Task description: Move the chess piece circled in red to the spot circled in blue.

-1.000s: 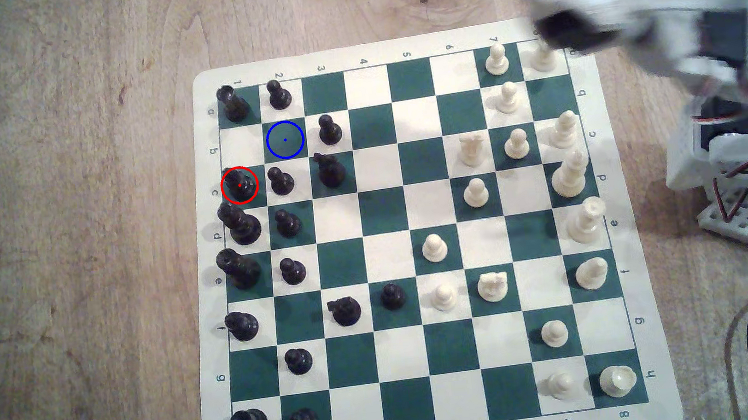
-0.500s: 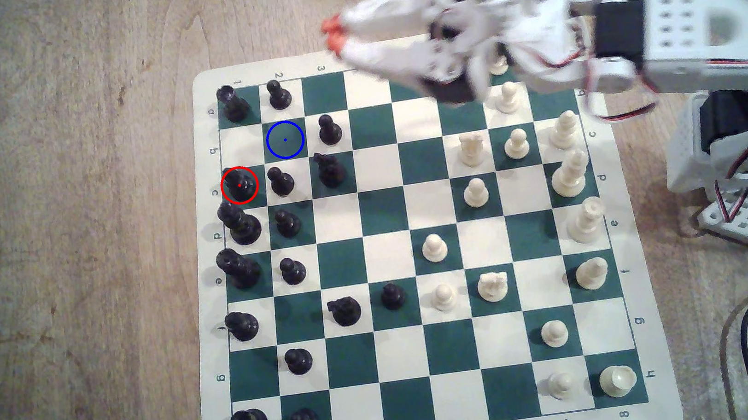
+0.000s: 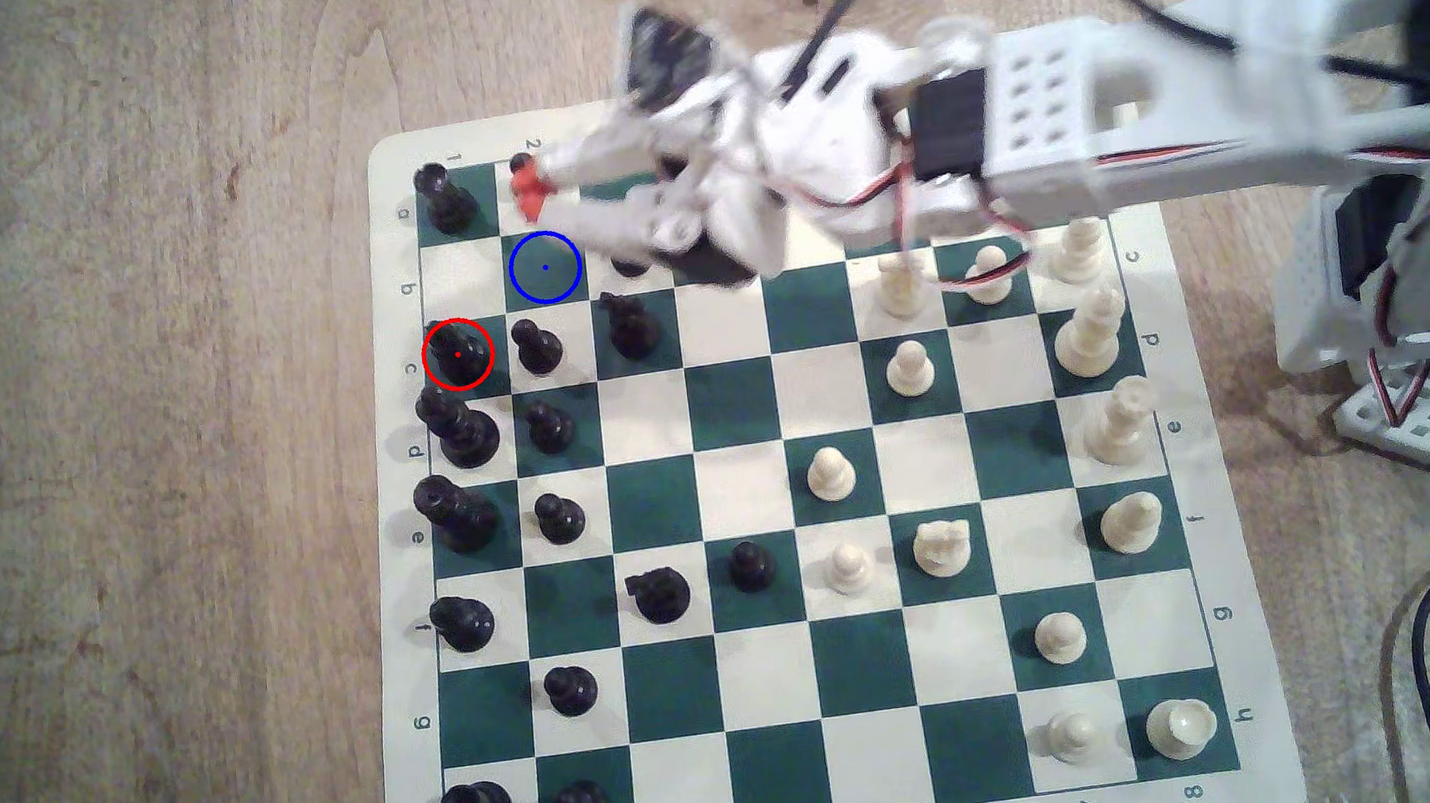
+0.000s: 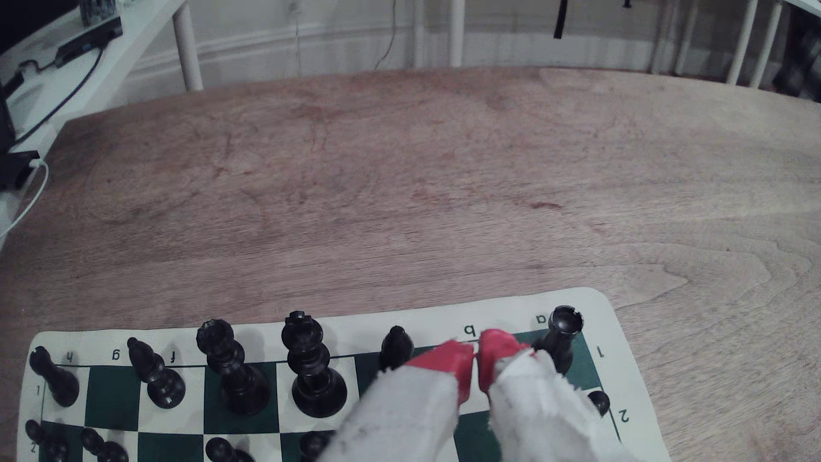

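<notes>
My fingers (image 4: 476,362) are pressed together; I must spread them and drop straight over the bishop (image 3: 458,355).

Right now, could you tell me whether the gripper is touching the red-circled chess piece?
Apart. In the exterior view the gripper sits over the board's top rows, with the blue-ringed spot lying between it and the chess piece.

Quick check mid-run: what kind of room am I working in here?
Probably a home room: a wooden table with a chess mat, white baseboard moulding behind, and a white side desk holding cables.
</notes>
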